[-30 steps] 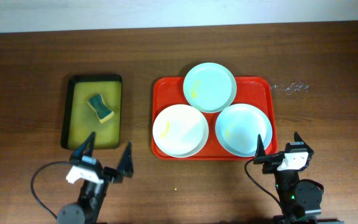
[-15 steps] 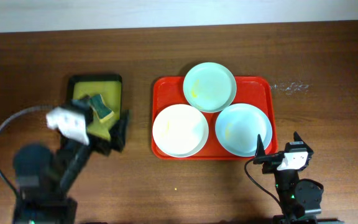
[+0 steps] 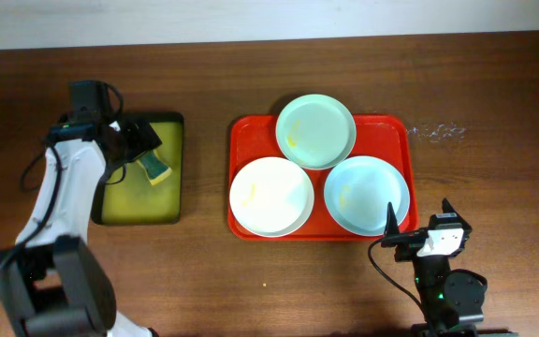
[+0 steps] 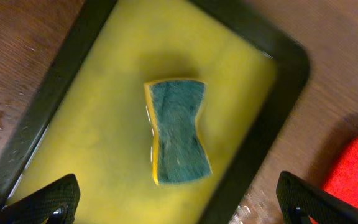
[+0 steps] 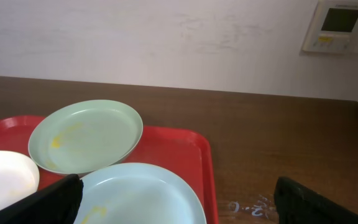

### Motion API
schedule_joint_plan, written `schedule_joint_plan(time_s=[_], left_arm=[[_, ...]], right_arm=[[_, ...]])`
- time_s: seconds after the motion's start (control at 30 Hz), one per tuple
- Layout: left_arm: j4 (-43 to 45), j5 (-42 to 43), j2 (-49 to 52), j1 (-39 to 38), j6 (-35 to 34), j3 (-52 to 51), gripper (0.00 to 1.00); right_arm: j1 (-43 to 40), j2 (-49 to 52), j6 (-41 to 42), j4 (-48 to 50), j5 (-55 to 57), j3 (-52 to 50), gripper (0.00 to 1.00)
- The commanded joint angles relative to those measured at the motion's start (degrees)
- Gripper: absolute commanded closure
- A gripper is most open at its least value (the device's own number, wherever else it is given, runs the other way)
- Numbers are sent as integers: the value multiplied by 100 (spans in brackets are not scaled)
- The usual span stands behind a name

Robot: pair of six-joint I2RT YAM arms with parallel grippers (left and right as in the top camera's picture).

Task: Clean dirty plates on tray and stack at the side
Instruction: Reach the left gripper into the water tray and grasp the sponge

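left jaws spread over sponge (image 4: 176, 130) | plates (image 3: 271, 195) on tray (image 3: 386, 136), close together

Red tray (image 3: 400, 126), white plate (image 3: 271, 197), mint plate (image 3: 315, 131), pale blue plate (image 3: 367, 194), seemingly yellowish smears, green-yellow sponge (image 4: 176, 130)

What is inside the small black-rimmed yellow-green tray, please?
Only a yellow sponge with a green scouring face lies there. The open left gripper hovers above. The tray floor beneath the sponge is hidden.
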Motion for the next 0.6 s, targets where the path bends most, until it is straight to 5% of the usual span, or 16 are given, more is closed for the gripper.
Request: schedule_joint_plan(time_s=[0.0,0.3,0.5,0.57], left_arm=[[188,-76,813,28,-258,103,1],[673,-151,1412,22,-258,96,33],[756,-232,1705,7,-258,90,33],[802,-234,1731,7,-254,90,42]], right_arm=[[-31,-39,20,-26,-9,-42,1],[-31,-37,20,-26,-11,-42,1],[-31,-39,20,-26,-11,-42,1],[-31,-37,20,-26,-11,-42,1]])
